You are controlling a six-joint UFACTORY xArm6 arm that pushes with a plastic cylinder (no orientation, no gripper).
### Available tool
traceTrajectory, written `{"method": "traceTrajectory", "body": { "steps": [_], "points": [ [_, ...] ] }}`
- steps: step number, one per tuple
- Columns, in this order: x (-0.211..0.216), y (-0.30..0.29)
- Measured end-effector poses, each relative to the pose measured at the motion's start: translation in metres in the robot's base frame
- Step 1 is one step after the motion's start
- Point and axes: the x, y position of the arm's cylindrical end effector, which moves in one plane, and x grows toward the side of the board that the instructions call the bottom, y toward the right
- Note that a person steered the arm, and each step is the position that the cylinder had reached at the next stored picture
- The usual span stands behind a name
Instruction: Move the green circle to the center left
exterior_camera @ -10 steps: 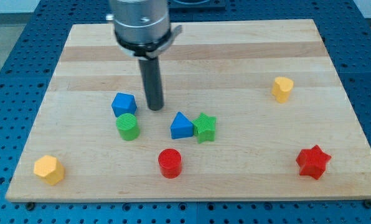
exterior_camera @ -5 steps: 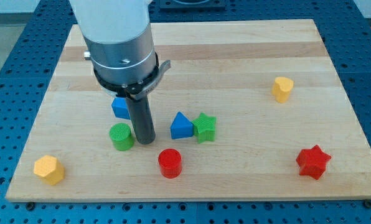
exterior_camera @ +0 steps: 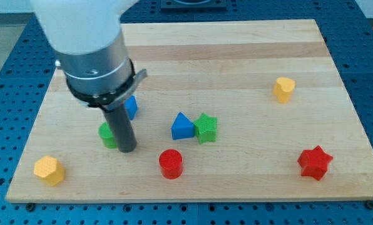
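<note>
Setting: a pale wooden worktop [exterior_camera: 193, 50] lay on a blue perforated base [exterior_camera: 5, 75], seen from the one camera.
Green circle: the green circle [exterior_camera: 106, 134] sat in the left half of the worktop, a little below mid-height, partly hidden behind the rod, which covered its right part.
End effector: a plain dark rod with no jaws, so it neither opened nor closed and held nothing; my tip [exterior_camera: 127, 150] stood just at the right of the green circle and appeared to touch it, though the contact itself was hidden.
Step in hand: judging by that placement, the push toward the view's left was under way, with the circle not yet at the centre left.
Next move: it likely called for a push on toward the left with a slight bias toward the view's top, keeping the tip behind the circle's middle so it would not slip off sideways.
Blue block: a blue block [exterior_camera: 131, 106] sat just above the circle, partly covered by the arm, its shape unclear.
Nearby: a blue triangle [exterior_camera: 182, 127] touched a green star [exterior_camera: 206, 127] to the right; a red circle [exterior_camera: 171, 164] lay below them.
Farther out: a yellow hexagon [exterior_camera: 49, 170] at lower left, a red star [exterior_camera: 315, 163] at lower right, a yellow block [exterior_camera: 284, 89] at right.
</note>
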Motion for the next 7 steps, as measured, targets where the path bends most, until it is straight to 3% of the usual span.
{"method": "traceTrajectory", "body": {
  "steps": [3,7],
  "points": [
    [-0.019,-0.049],
    [-0.088,-0.059]
  ]
}}
